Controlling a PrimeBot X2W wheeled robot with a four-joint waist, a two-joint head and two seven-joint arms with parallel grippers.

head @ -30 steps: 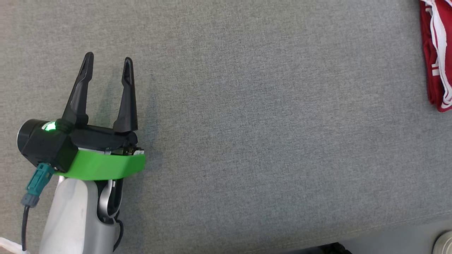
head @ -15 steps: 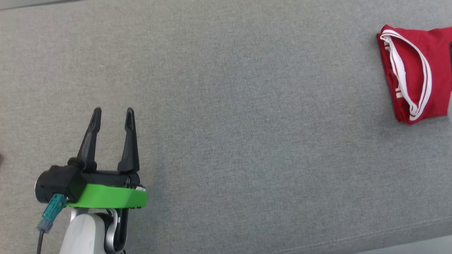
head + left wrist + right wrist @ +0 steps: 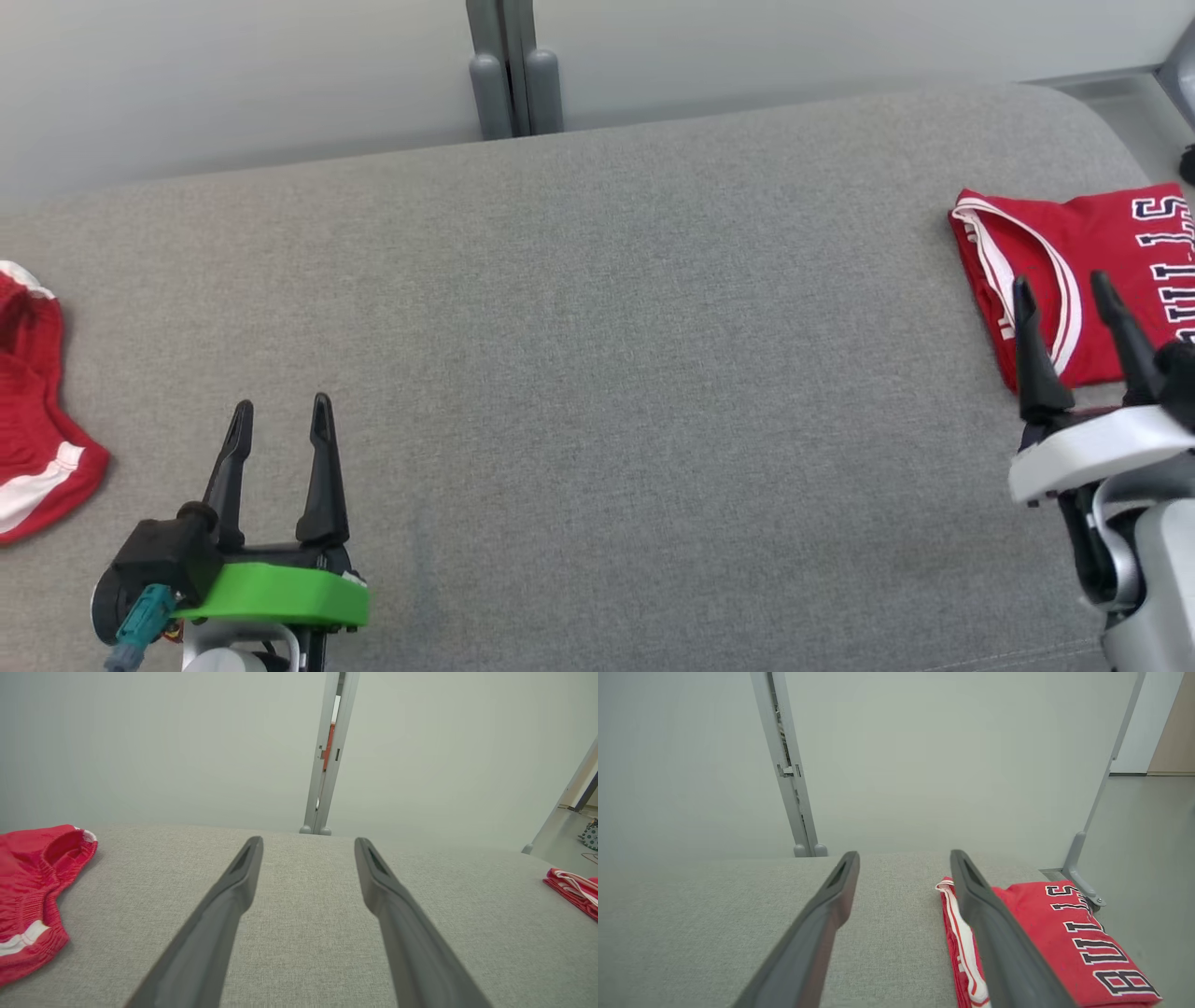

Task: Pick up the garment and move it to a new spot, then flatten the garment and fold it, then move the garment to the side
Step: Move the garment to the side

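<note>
A red jersey (image 3: 1111, 243) with white trim and dark lettering lies folded near the right end of the grey padded surface (image 3: 607, 327). It also shows in the right wrist view (image 3: 1055, 933) and, small, in the left wrist view (image 3: 572, 889). My right gripper (image 3: 1061, 280) is open, its fingertips over the jersey's near left part, nothing between them (image 3: 904, 854). A second red garment with white stripes (image 3: 33, 420) lies crumpled at the left edge (image 3: 32, 891). At the lower left my left gripper (image 3: 282, 403) stands open and empty above bare surface (image 3: 308, 840).
A pale wall panel runs along the back of the surface, with a grey post (image 3: 509, 75) standing at its middle. The surface rounds off at the far right, where grey floor (image 3: 1134, 121) begins. A slanted metal leg (image 3: 1085, 858) stands beyond the jersey.
The whole head picture has shifted, so the camera has moved: the back wall, the left garment and my right gripper have come into view. Both grippers stay open.
</note>
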